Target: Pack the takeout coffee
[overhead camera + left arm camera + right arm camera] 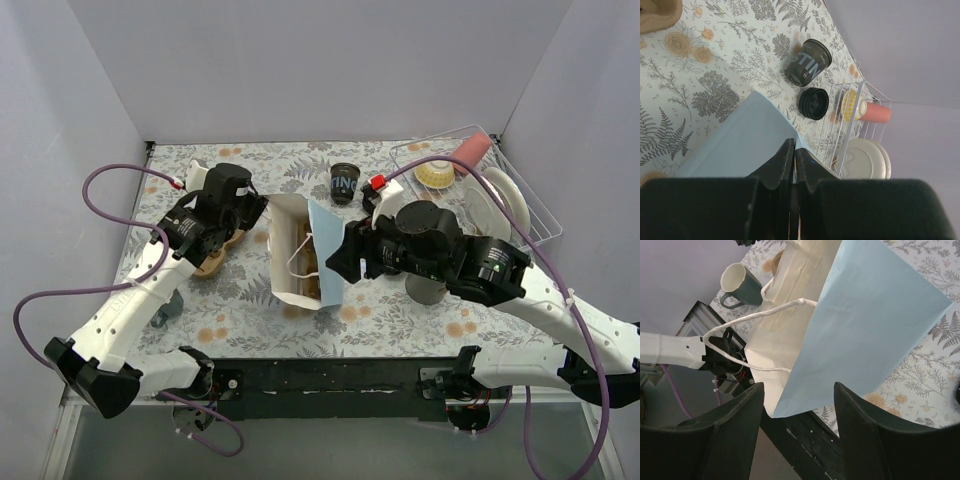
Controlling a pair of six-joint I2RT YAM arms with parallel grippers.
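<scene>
Near the middle of the tabletop [240,310] the right hand [799,390] is spread wide by the blue side of the open bag [300,262], the left hand [794,147] pinches the bag's far corner, and the black cup [344,184] is near the far edge, a lid [814,103] just beside it.

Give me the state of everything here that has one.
paper bag, open-mouthed
coffee cup, upright on the table, not bagged
black lid, loose beside the cup
left gripper, shut on the paper bag's edge
right gripper, open beside the bag's blue wall
pink cup, lying in the rack
</scene>
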